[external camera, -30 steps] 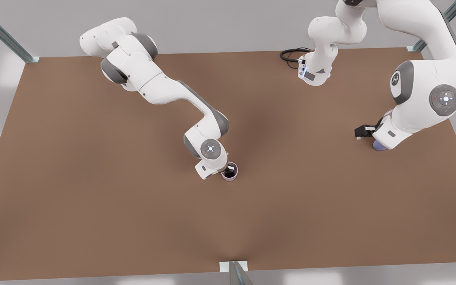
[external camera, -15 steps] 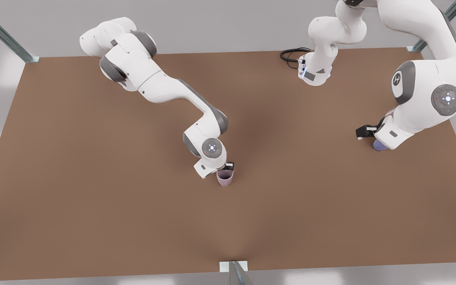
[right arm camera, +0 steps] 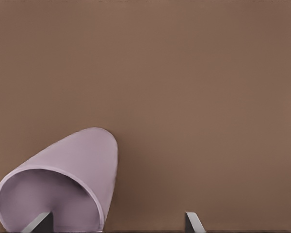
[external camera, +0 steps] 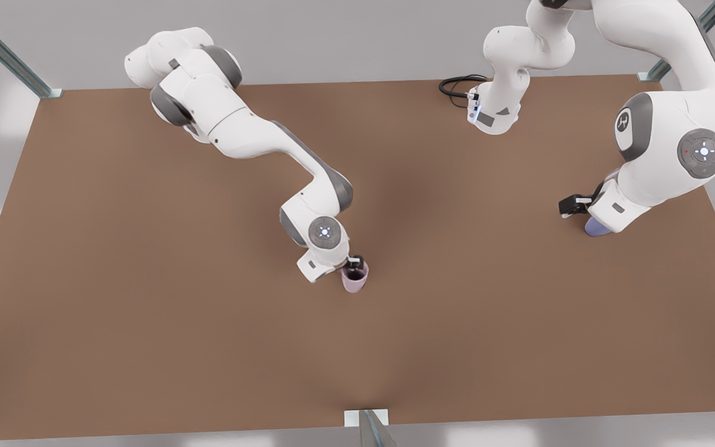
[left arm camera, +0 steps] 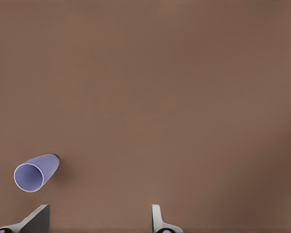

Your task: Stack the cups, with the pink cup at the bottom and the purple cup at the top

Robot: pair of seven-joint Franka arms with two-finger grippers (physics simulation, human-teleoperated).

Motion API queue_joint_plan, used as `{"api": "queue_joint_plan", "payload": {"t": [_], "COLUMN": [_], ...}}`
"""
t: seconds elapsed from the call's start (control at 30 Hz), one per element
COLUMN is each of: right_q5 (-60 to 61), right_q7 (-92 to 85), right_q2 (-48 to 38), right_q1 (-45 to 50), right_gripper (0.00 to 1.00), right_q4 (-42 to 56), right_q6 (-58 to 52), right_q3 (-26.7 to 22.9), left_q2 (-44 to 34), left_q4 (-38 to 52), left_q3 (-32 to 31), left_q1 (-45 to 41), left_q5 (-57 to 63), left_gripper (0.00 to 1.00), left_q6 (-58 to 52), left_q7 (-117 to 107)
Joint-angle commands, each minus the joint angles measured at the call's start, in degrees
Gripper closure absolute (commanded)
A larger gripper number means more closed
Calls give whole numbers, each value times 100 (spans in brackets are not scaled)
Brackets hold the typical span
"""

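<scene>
Presently the right gripper (right arm camera: 115, 222) stands unclenched at the front view's centre, one finger inside the tilted pink cup (external camera: 354, 280), evidently to pinch its wall. The left gripper (left arm camera: 97, 221), likewise spread and empty, waits beside the purple cup (left arm camera: 35, 173) at the front view's right edge.

On the desk (external camera: 146, 298), the pink cup (external camera: 354, 279) stands near the middle under the right tool (external camera: 353, 266), well apart from the purple cup (external camera: 594, 228) beneath the left tool (external camera: 571, 206) at the front view's right.
</scene>
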Motion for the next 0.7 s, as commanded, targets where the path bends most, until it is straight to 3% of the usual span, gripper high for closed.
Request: {"api": "queue_joint_plan", "payload": {"t": [0.0, 0.07, 0.13, 0.2, 0.23, 0.27, 0.37, 0.67], "right_q5": [18, 71, 71, 238, 247, 256, 238, 256], "right_q7": [-115, -1073, -2153, -3173, -3692, -4342, -4405, -4352], "right_q2": [-77, -1131, -2255, -3048, -3232, -3530, -4269, -4059], "right_q1": [-46, -775, -1688, -2568, -2780, -2727, -2745, -2710], "right_gripper": [0, 0, 0, 0, 0, 0, 0, 0], "right_q4": [-20, -889, -1601, -1594, -1576, -1567, -2059, -1989], "right_q6": [-12, -215, -424, -1479, -1673, -2068, -2465, -2148], "right_q3": [1, 28, 28, 19, -77, -516, -790, -772], "left_q2": [-9, -220, -466, -519, -616, -633, -563, -343], "left_q4": [1, -324, -1176, -1967, -2293, -2302, -2556, -3435], "left_q3": [0, 44, 466, 501, 510, 808, 1231, 1442], "left_q1": [1, 1, 19, 353, 397, 397, 704, 1258], "left_q5": [-2, 42, 104, 130, 139, 165, 165, 165], "left_gripper": [0, 0, 0, 0, 0, 0, 0, 0], "left_q6": [0, 131, 904, 1810, 1890, 1802, 2223, 3876], "left_q7": [0, -61, -359, -431, -19, 719, 2426, 2725]}}
